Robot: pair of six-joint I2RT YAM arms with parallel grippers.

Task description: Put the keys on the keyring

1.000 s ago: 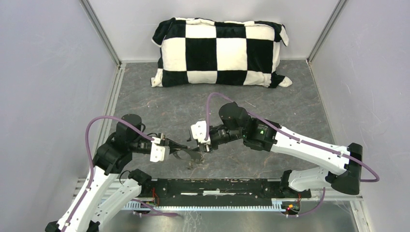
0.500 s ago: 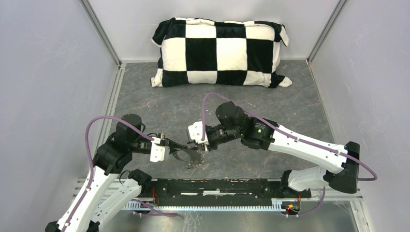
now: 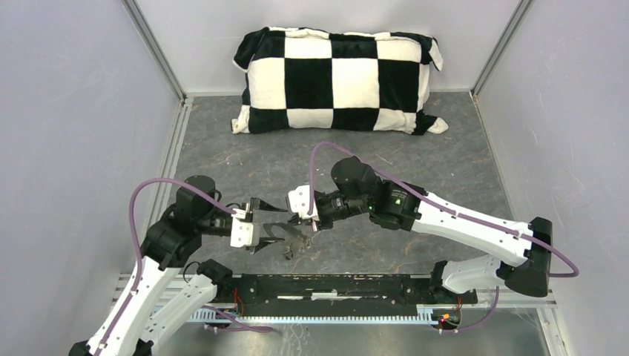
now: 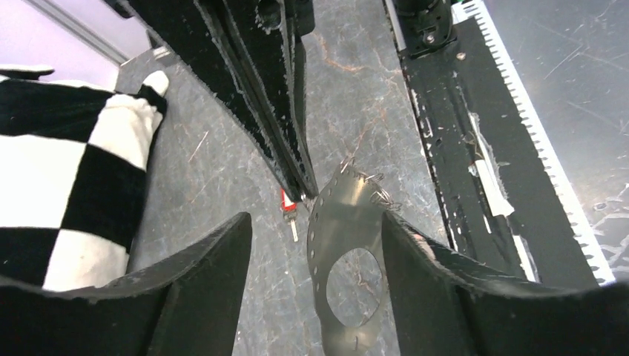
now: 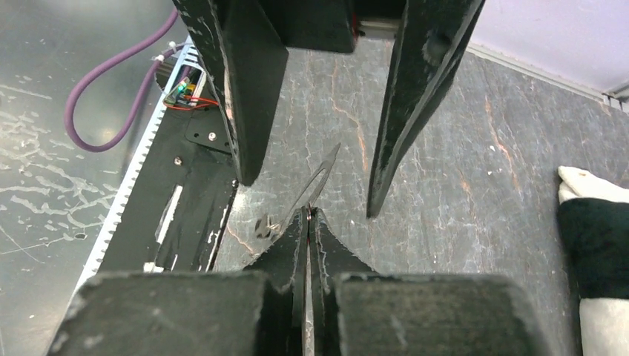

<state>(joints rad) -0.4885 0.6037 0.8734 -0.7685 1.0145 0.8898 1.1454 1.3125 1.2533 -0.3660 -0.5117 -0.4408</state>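
Keyring (image 4: 345,245) sits edge-on in the pressed-together right tool (image 5: 308,216), its long axis reaching into the gap of the spread, empty left tool (image 4: 317,221), while the red key (image 4: 288,202) lies on the worktop (image 4: 222,163) just beside it, nearest the right tool's tip.

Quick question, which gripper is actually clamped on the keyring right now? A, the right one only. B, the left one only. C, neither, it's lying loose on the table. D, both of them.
A: the right gripper is pinched shut on the edge of the keyring, while the left gripper has its jaws standing open on either side of it.
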